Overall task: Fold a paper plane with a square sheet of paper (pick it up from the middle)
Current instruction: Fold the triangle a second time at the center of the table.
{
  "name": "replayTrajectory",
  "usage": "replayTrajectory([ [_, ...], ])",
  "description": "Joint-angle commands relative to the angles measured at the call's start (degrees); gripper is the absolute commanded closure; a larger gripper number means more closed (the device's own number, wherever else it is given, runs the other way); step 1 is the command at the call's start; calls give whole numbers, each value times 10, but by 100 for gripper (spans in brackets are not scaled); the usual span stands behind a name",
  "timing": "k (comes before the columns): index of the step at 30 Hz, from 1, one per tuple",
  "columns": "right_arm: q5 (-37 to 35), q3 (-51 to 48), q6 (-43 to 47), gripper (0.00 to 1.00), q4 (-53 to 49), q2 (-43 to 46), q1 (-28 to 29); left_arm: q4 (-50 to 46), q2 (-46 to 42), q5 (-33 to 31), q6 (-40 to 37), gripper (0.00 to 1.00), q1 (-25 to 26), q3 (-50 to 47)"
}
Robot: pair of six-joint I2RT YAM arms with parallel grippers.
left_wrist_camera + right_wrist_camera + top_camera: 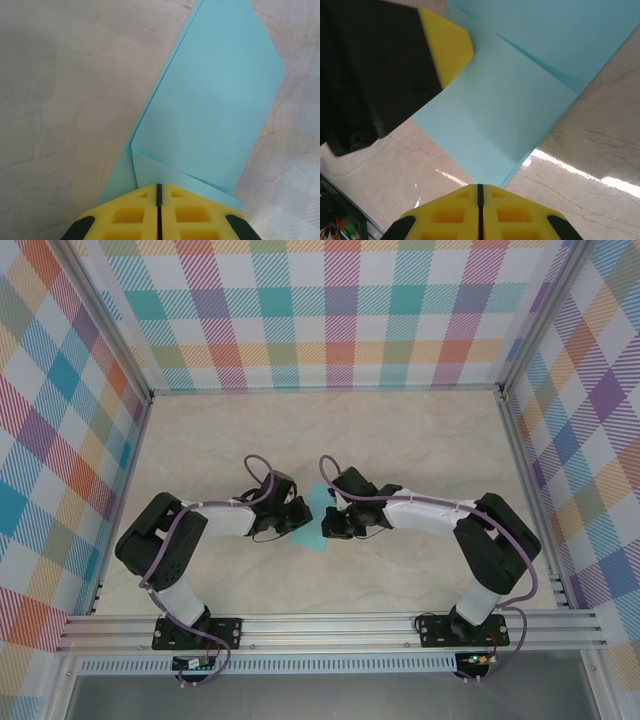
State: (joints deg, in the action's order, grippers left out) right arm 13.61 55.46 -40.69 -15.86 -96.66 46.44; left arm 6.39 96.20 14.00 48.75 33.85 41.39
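Centrally, the folded square sheet of paper (pixel 210 100) lies on the tabletop (pixel 60 100); left tool (pixel 159 187) and right tool (pixel 480 186) (each with fingers pressed together) touch it from either side.

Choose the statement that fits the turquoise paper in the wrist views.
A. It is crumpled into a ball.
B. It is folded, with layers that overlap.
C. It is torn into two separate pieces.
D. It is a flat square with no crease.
B: the square sheet of paper shows straight creases, and one layer lies over another just in front of the shut left pincer. It is in one piece and is not a ball.
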Motion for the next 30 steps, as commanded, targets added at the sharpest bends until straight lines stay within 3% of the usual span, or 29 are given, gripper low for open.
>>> replayTrajectory([
  [1, 10, 22, -39, 92, 22, -33, 11, -84, -3, -35, 27, 92, 13, -37],
  [17, 11, 56, -57, 93, -3, -99, 31, -85, -7, -22, 23, 92, 14, -24],
  [30, 0, 27, -32, 93, -13, -104, 29, -14, -99, 42, -37, 85, 12, -43],
])
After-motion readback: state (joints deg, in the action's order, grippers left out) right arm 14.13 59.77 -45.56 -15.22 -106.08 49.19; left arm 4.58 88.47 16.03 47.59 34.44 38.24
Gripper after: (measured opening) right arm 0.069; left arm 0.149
